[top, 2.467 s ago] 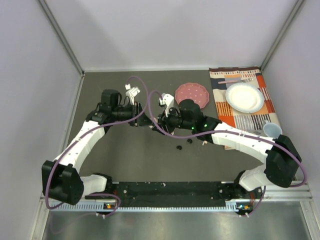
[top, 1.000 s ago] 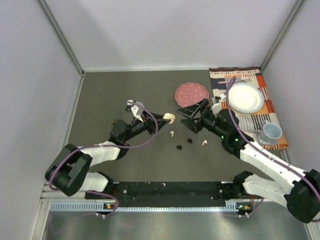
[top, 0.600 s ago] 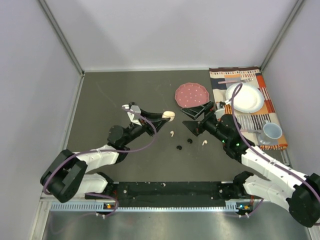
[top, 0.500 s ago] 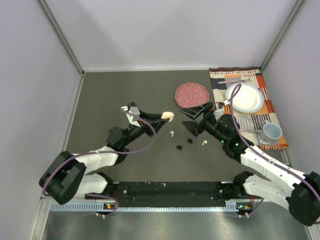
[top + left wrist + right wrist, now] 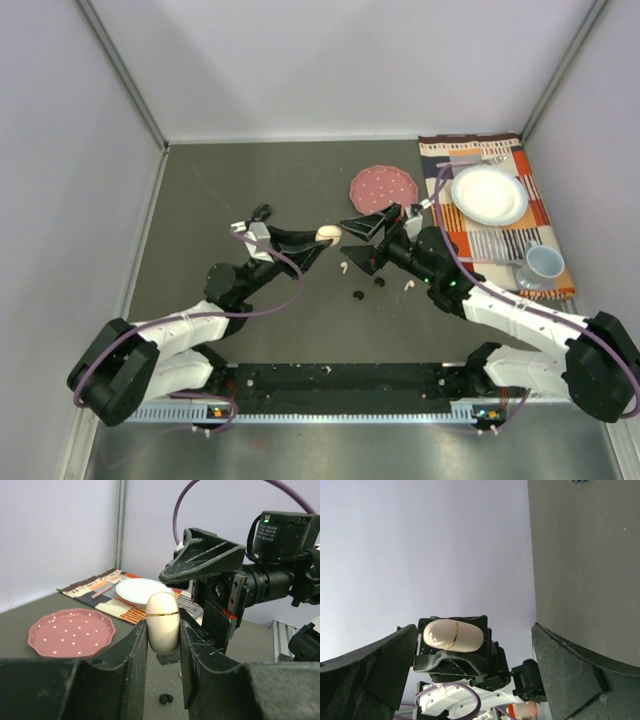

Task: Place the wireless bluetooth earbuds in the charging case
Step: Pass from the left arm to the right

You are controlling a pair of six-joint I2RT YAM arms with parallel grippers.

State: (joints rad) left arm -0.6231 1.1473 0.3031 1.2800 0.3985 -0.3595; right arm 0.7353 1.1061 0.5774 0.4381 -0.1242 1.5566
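- The desk (image 5: pixel 230 190) is a dark grey, matt sheet, closed in on three sides by pale lilac panels (image 5: pixel 330 60) set in aluminium rails.
- At its far right lies a striped placemat (image 5: pixel 455 225) in orange, black and cream. On it are a white plate (image 5: pixel 488 194), a fork (image 5: pixel 470 160) and a pale cup (image 5: pixel 545 262). A pink dotted plate (image 5: pixel 384 187) sits just beside the mat.
- The charging case (image 5: pixel 327 233), a cream capsule, is pinched at its sides by the left gripper (image 5: pixel 318 238), whose fingers are closed on it, clear of the desk.
- In the left wrist view the case's long axis stands upright between the fingers. A thin gold seam rings it crosswise and the lid is closed.
- The right gripper (image 5: pixel 343 244) faces the case from close by, its fingers spread wide and holding nothing.
- The white earbuds (image 5: pixel 343 267) and black earbuds (image 5: pixel 379 281) lie loose on the desk, near the grippers.
- A label (image 5: pixel 274 529) on the right wrist carries print too small to read.
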